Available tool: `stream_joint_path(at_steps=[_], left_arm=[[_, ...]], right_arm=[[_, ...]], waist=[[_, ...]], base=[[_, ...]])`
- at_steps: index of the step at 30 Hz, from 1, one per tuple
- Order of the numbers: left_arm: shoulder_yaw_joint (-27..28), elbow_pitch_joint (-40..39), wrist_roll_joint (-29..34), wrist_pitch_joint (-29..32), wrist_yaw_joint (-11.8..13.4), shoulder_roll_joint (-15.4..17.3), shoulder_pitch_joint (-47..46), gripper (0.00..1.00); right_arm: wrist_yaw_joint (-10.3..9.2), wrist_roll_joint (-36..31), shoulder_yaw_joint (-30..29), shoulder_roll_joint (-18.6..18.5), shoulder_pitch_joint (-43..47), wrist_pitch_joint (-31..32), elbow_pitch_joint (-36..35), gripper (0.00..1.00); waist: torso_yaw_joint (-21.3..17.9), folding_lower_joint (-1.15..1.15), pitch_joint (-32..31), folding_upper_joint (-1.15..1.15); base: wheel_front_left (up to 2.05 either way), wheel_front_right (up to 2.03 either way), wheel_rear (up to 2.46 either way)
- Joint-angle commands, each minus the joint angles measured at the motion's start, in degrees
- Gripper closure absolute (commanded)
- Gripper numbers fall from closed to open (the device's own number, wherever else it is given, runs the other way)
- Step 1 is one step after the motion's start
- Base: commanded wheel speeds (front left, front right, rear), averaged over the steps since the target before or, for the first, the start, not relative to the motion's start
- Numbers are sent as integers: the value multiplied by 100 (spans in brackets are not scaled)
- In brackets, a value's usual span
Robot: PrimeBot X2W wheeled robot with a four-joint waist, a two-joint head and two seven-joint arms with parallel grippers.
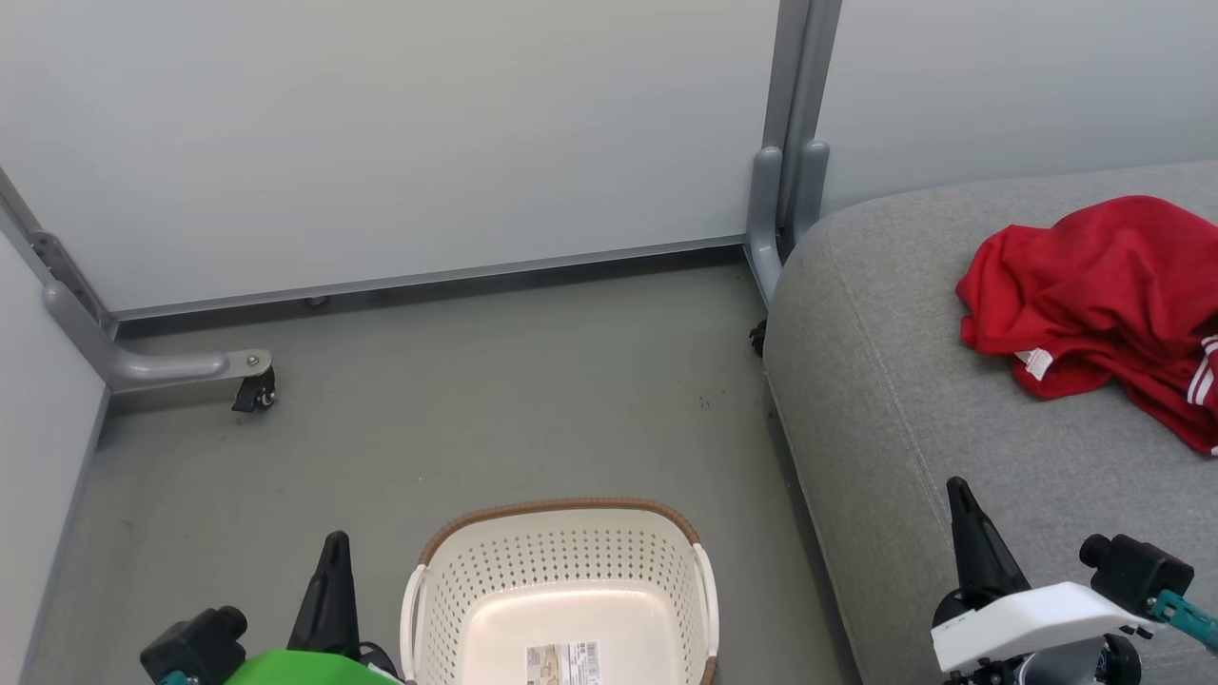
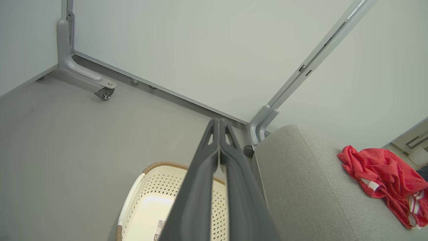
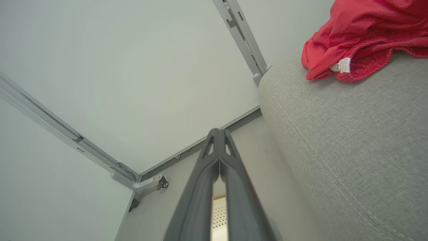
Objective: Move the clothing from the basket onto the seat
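Ahead of the right gripper [image 1: 963, 514] and off to its right, the bright red soft fabric clothing [image 1: 1094, 285] with white stripes and a small white tag lies crumpled on the large grey woven-fabric upholstered seat [image 1: 885, 409], well apart from the fingertips. Just right of the left gripper [image 1: 333, 561] stands the cream perforated plastic basket [image 1: 571, 557] with its brown braided rim. Its visible floor is bare apart from a paper label [image 1: 561, 661]; its nearest part is cut off at the picture's edge. In each wrist view that gripper's two dark fingers are pressed together with nothing between them.

Assessment: the transfer appears complete, the clothing resting wholly on the seat. The only thing left is to confirm that the unseen near part of the basket holds no further garment.
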Motion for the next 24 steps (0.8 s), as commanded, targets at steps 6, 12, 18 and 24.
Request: stream_joint_path(at_steps=[6, 12, 18, 24], left_arm=[[127, -39, -681, 131, -90, 57, -287, 100], [208, -12, -1169, 240, -134, 69, -364, 100], [280, 17, -1622, 345, -177, 79, -441, 100], [361, 47, -2045, 450, -213, 86, -513, 100]], right_arm=[[-1, 676, -76, -55, -263, 135, -20, 100], [-1, 1165, -121, -66, -326, 247, 19, 100], [-1, 1626, -166, -75, -398, 353, 53, 100], [-1, 2056, -214, -81, -461, 454, 88, 100]], waist=[[-6, 0, 29, 0], [-12, 0, 55, 0], [-18, 0, 81, 0], [-23, 0, 106, 0]], base=[[0, 0, 0], [0, 0, 0], [0, 0, 0], [0, 0, 0]])
